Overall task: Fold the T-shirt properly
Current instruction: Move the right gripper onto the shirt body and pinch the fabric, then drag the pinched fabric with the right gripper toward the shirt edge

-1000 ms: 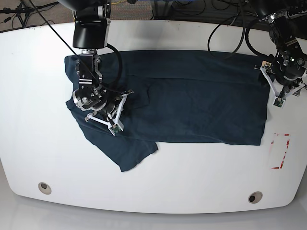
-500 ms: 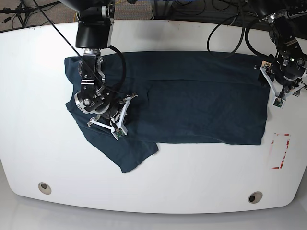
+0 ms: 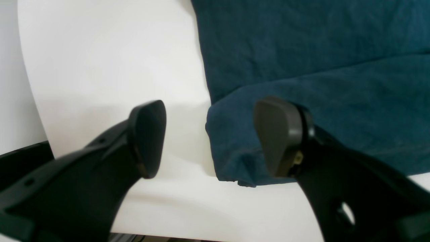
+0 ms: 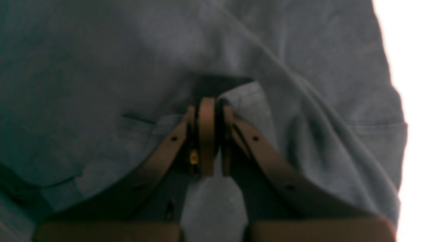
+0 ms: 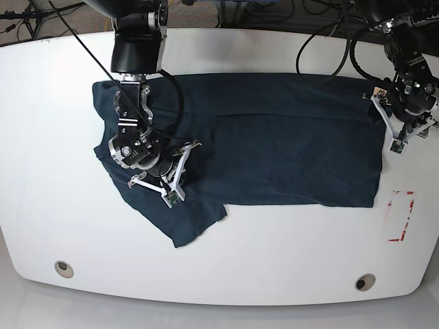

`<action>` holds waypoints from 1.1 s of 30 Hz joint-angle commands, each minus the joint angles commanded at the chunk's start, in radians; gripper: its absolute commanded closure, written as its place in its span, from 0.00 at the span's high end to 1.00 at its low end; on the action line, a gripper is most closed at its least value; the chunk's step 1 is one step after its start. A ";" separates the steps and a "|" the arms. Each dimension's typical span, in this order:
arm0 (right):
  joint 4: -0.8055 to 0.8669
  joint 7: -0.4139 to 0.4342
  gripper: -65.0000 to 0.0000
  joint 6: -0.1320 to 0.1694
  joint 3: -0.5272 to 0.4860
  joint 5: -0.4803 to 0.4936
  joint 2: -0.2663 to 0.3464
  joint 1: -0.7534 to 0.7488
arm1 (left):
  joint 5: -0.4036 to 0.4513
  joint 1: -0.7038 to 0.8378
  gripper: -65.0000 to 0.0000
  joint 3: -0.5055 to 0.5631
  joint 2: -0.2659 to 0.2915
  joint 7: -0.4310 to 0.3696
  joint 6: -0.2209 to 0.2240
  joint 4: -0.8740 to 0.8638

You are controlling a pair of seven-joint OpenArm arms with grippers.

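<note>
T-shirt (image 5: 274, 137) lies spread flat across the middle of the white table (image 5: 274, 260), long side running left-right in the base view. One sleeve hangs out diagonally toward the near edge on that view's left.

My right gripper (image 4: 206, 111) is clamped together on a bunched ridge of the shirt cloth near the sleeve end; the fabric is puckered up around the fingertips.

My left gripper (image 3: 210, 137) is spread wide, holding nothing, sitting low at the shirt's far corner. One finger (image 3: 147, 134) is over bare table, the other over the doubled cloth edge.
</note>
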 joint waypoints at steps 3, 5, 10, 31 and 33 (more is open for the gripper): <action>0.000 0.023 0.08 -0.003 0.000 0.000 0.000 0.000 | 0.000 0.000 0.65 0.000 0.000 0.000 0.000 0.000; 0.002 0.026 0.16 -0.003 0.000 0.000 0.000 0.000 | 0.000 0.000 0.65 0.000 0.000 0.000 0.000 0.000; 0.009 0.026 0.48 -0.003 0.006 -0.006 0.000 -0.002 | 0.000 0.000 0.65 0.000 0.000 0.000 0.000 0.000; -0.359 0.172 0.65 -0.003 0.218 -0.002 0.173 0.222 | 0.000 -0.034 0.65 0.002 0.000 0.003 0.000 0.002; -0.436 0.212 0.65 -0.003 0.218 -0.002 0.192 0.252 | 0.000 -0.035 0.65 0.002 0.000 0.003 0.000 0.002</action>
